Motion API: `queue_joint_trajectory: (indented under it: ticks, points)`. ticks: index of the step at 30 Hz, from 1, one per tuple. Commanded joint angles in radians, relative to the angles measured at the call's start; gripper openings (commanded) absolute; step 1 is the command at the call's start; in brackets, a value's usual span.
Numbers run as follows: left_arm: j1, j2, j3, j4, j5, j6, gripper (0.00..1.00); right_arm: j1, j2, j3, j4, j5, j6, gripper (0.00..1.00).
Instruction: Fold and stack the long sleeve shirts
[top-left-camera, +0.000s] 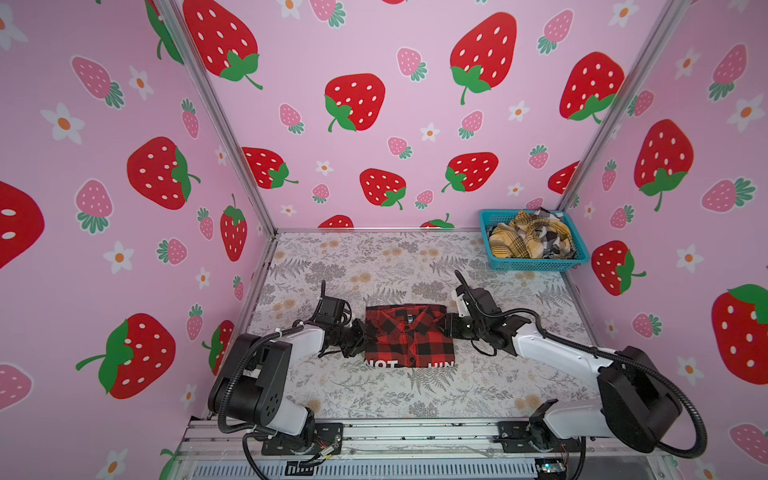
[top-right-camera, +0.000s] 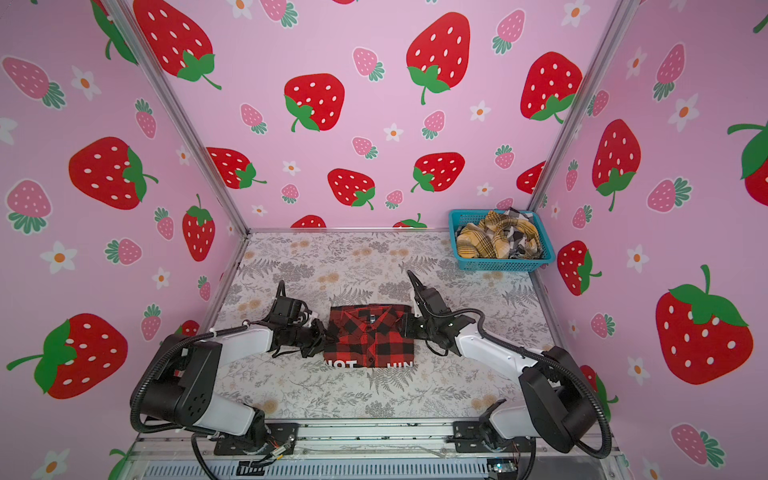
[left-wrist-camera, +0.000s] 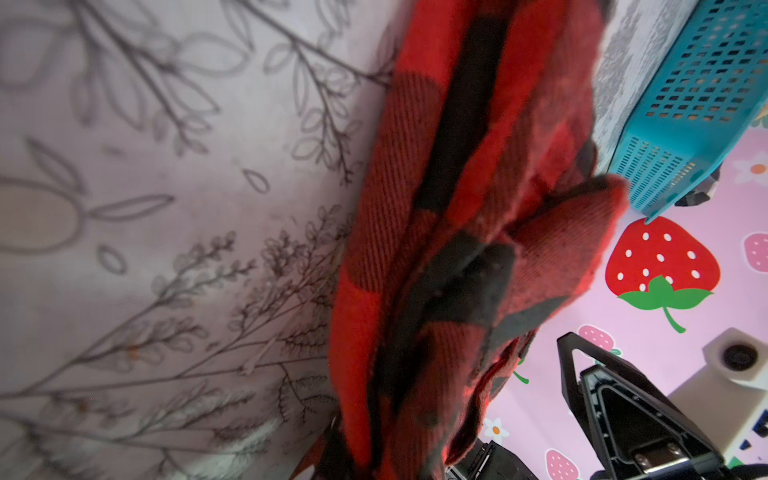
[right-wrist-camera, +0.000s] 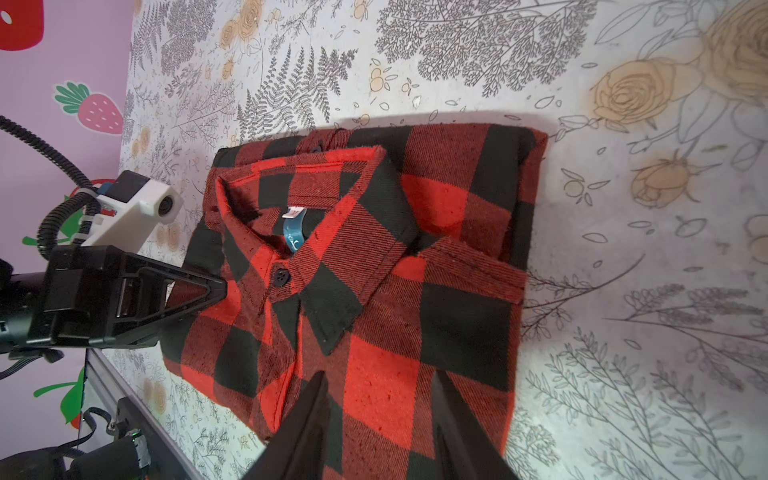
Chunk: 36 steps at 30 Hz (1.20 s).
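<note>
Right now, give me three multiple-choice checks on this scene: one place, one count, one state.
1. Where is the basket?
A. near left corner
B. far right corner of the table
C. centre

2. How many shirts are in the basket?
A. none
B. two
C. four

3. The red-and-black shirt is:
A. folded, collar up
B. spread flat, sleeves out
C. crumpled in a heap

1B: it sits where the back and right walls meet.
2B: a yellow plaid shirt and a black-white plaid shirt lie in it.
3A: it is a neat rectangle with the collar showing.
</note>
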Motion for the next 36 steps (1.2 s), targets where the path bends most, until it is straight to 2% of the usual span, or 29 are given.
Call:
queue_joint_trajectory:
  ticks: [1,6,8,12,22,26,34,36]
  points:
    - [-0.001,0.004,0.028,-0.029,-0.015,0.009,0.11,0.006,0.011,0.038,-0.019,0.017,-0.008,0.43]
    - [-0.001,0.011,0.065,-0.095,-0.066,0.068,0.07,0.006,0.016,0.062,-0.063,0.03,-0.038,0.42]
    - [-0.001,0.011,0.077,-0.119,-0.084,0.096,0.0,0.006,0.016,0.066,-0.072,0.039,-0.048,0.42]
    - [-0.001,0.006,0.102,-0.191,-0.125,0.136,0.0,0.005,-0.006,0.054,-0.074,0.063,-0.048,0.42]
    - [-0.001,-0.039,0.14,-0.235,-0.174,0.167,0.0,-0.008,-0.071,0.008,-0.071,0.131,-0.026,0.42]
    - [-0.001,-0.037,0.158,-0.248,-0.187,0.177,0.0,-0.013,-0.106,-0.012,-0.069,0.192,0.007,0.44]
    - [-0.001,-0.021,0.159,-0.23,-0.193,0.168,0.0,-0.013,-0.177,-0.075,-0.106,0.409,0.095,0.51]
    - [-0.001,-0.022,0.154,-0.221,-0.193,0.161,0.0,-0.013,-0.198,-0.097,-0.107,0.439,0.101,0.56]
